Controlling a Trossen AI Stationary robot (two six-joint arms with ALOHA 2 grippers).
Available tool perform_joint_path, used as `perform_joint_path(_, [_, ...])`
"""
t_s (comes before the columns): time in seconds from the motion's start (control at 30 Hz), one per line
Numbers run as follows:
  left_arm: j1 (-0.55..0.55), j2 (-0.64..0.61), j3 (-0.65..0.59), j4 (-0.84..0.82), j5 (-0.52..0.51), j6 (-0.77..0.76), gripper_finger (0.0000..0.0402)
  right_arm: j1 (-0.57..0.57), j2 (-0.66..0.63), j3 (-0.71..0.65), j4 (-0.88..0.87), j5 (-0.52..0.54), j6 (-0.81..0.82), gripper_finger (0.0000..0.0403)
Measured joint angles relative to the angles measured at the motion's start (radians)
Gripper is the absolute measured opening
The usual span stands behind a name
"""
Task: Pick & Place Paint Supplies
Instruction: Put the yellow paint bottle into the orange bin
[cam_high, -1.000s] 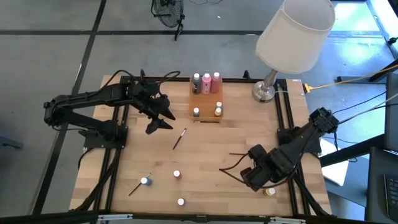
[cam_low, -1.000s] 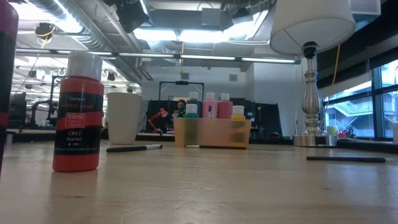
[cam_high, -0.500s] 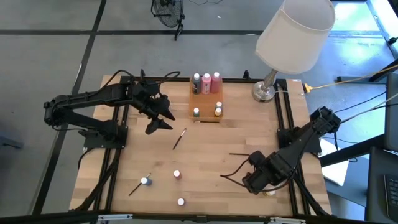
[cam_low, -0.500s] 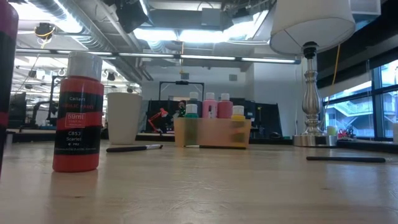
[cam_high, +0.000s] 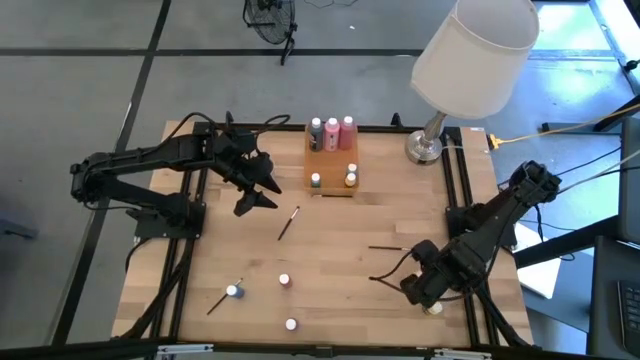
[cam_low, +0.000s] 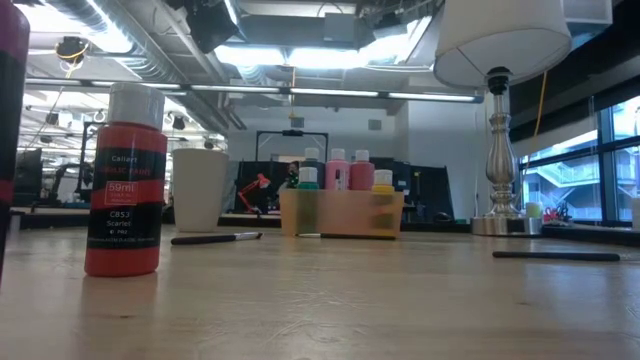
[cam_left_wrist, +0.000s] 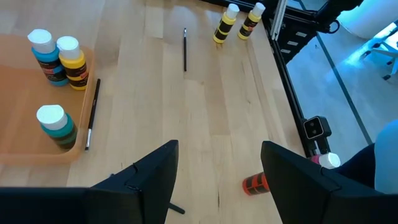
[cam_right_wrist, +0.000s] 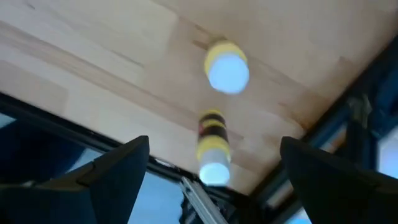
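A wooden bench (cam_high: 330, 230) stands in a workshop with a grey floor, and a table lamp (cam_high: 470, 60) sits at its far right corner. The orange tray (cam_high: 331, 172) at the far middle already holds three tall squeeze bottles (cam_high: 332, 133) and three small paint pots (cam_high: 333, 179), so the task seems partly done. The rest is loose on the bench: a scarlet pot (cam_high: 285, 281), a white-capped pot (cam_high: 291, 324), a blue pot (cam_high: 232, 291) with a brush (cam_high: 218, 301) beside it, another brush (cam_high: 288, 222) near the middle, a dark brush (cam_high: 384, 247) further right, and two yellow pots (cam_right_wrist: 227, 65) at the near right corner.

The right end effector (cam_high: 422, 288) hovers over those yellow pots with its fingers wide apart and empty. The left end effector (cam_high: 258, 192) waits beside the tray, fingers apart and empty too.

The lamp base stands close to the tray, and the right arm's loose cable (cam_high: 385, 275) lies near the dark brush; both could hinder a carry.
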Motion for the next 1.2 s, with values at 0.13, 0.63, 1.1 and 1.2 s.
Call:
perform_joint_path(0.13, [0.000,0.000,0.000,0.000,0.000,0.000,0.0226,-0.002,-0.032,-0.031,0.011,0.044,0.000,0.0366])
perform_joint_path(0.63, [0.000,0.000,0.000,0.002,0.000,0.002,0.0226,-0.028,-0.037,-0.142,0.156,0.003,0.016,0.0366])
perform_joint_path(1.1, [0.000,0.000,0.000,0.003,0.000,0.000,0.0226,-0.052,-0.037,-0.142,0.143,-0.012,-0.010,0.0366])
perform_joint_path(1.2, [0.000,0.000,0.000,0.001,0.000,0.000,0.0226,-0.051,-0.037,-0.142,0.124,-0.012,-0.016,0.0366])
